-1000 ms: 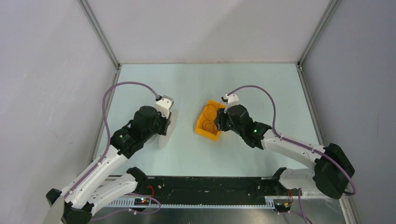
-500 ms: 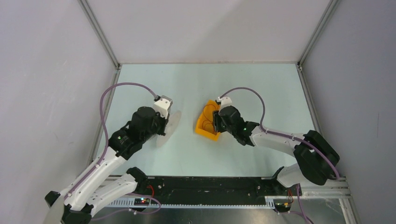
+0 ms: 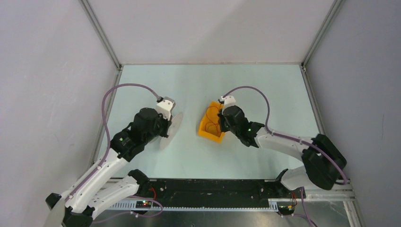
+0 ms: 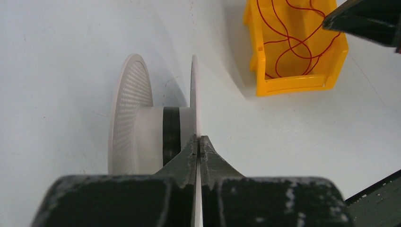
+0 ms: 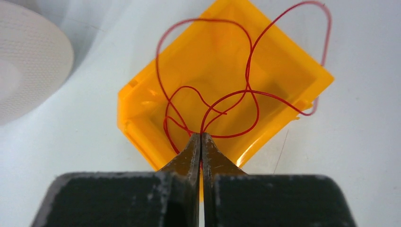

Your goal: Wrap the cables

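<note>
Cables [image 5: 248, 90] look hair-thin, limp, tangle-prone: pinch one strand near its end. Right gripper [image 5: 201, 137] pinches a strand; left gripper [image 4: 199, 139] clamps the spool [image 4: 130, 113] flange.

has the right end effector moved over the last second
Yes, slightly. The right end effector has shifted left, further in over the yellow bin, which has stayed put.

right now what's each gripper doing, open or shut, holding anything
left gripper: closed on the thin near flange of the white spool
right gripper: closed on the red wire, over the yellow bin
</note>
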